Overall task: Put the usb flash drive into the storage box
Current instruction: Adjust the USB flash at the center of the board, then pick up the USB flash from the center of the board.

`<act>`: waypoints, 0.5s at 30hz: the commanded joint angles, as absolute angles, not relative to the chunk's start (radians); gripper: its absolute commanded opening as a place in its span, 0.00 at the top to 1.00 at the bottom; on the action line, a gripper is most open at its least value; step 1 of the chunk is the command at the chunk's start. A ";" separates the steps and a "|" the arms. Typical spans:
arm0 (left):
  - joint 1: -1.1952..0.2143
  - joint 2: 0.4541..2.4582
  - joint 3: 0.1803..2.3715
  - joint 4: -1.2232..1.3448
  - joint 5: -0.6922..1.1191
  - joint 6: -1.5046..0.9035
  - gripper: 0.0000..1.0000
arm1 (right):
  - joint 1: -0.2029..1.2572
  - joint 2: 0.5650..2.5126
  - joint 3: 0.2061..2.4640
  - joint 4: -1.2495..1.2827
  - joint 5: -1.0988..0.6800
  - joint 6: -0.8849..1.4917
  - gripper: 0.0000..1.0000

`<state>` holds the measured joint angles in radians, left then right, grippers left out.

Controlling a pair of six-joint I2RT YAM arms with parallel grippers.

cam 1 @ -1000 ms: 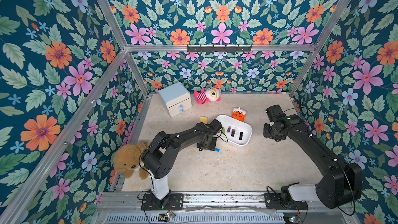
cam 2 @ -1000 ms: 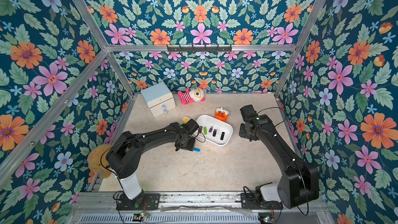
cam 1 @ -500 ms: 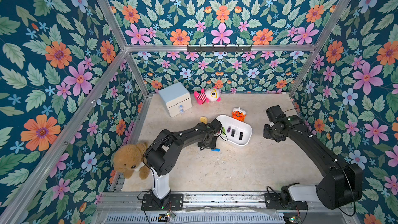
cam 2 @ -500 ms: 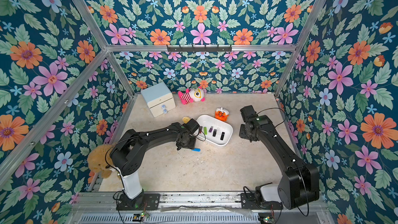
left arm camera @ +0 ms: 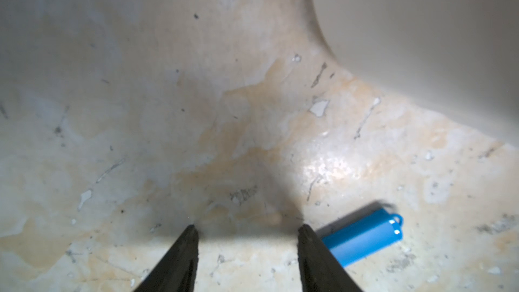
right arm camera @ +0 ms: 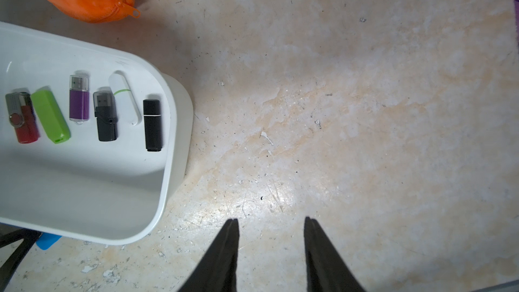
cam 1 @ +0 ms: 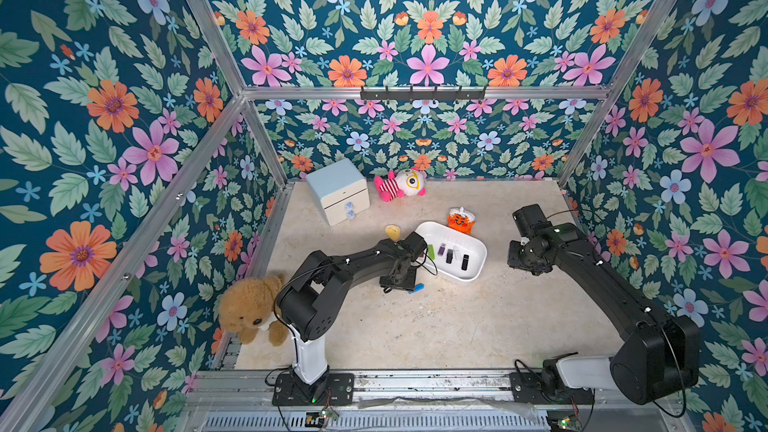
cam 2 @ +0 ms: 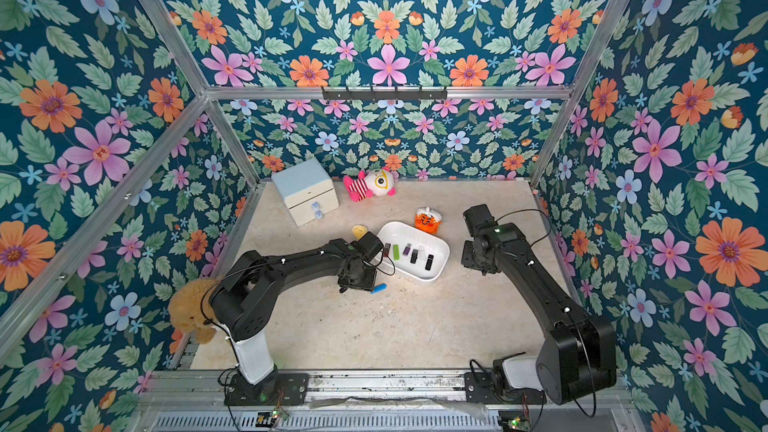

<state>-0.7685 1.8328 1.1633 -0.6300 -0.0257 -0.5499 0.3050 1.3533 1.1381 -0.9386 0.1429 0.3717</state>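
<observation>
Now, target: blue usb flash drive [left arm camera: 362, 238], flat on the table [cam 1: 415, 326], outside the storage box [cam 1: 457, 278], near the box corner closest to the left arm.
Nearest grasper: left claw [left arm camera: 247, 228], spread, nothing between the fingers, low over bare table.
Key relation: not in the gap; sits just outside one finger, on the box side of the left claw. One end hidden behind that finger, so contact cannot be told.
Long axis: roughly in line with the two fingertips, looped end pointing away from the claw.
Nearer arm: left, clearly.
Other arm: right claw [right arm camera: 271, 220], spread part-way, empty, over bare table beyond the far side of the box, well apart from the blue one.
Likely next move: sideways shift toward the box to straddle the body, probably with a wrist turn so the fingers close across the narrow sides, not end to end.
Risk: could get nudged along the table by the near finger.
Count, drives: seven. Six side by side in the box: red-and-grey drive [right arm camera: 24, 125], green drive [right arm camera: 50, 116], purple drive [right arm camera: 79, 102], clear-capped black drive [right arm camera: 106, 116], white drive [right arm camera: 126, 99], plain black drive [right arm camera: 152, 125]. One blue outside.
Count, rest: one box; one drawer cabinet [cam 1: 338, 189]; three plush toys: brown bear [cam 1: 249, 309], pink-striped doll [cam 1: 399, 184], orange tiger [cam 1: 460, 220]; one small yellow item [cam 1: 392, 231], too small to identify.
</observation>
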 commanded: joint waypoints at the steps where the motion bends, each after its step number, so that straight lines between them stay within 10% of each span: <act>1: -0.775 1.811 1.164 -0.648 -0.006 -0.557 0.40 | 0.306 1.348 1.143 -0.943 0.150 0.370 0.58; 15: -0.819 1.833 1.305 -0.744 0.054 -0.503 0.35 | 0.305 1.354 1.141 -0.942 0.149 0.372 0.58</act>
